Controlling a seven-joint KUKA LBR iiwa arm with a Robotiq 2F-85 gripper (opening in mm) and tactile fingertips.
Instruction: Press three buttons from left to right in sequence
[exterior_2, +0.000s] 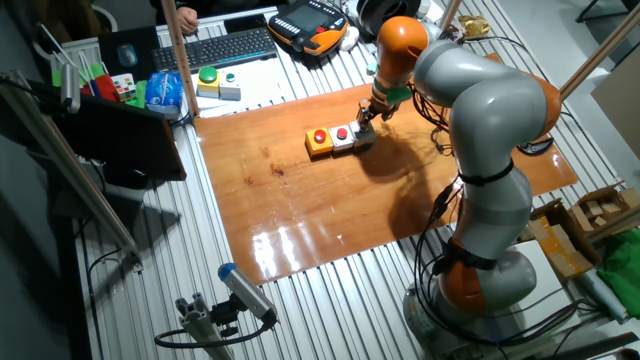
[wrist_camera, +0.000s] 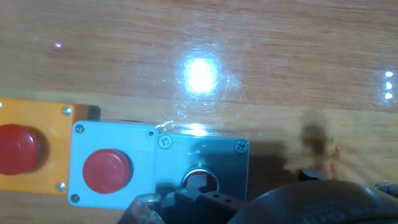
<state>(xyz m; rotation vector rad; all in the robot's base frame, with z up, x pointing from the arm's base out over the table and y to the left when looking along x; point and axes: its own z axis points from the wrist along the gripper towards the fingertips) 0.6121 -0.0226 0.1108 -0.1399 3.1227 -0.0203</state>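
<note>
One grey-and-orange arm bends over one glossy wooden board on the slatted table. Mid-board lie the three buttons, boxes joined in a row: one orange-yellow box, two silver-grey. Two red caps show; the third box's top sits under the gripper, directly above it. Whether its fingers are spread or closed, I cannot tell

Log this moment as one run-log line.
arm: over button row | gripper: at rightmost silver-grey box | orange-yellow box, middle box: red buttons visible | finger state: not discernible
</note>
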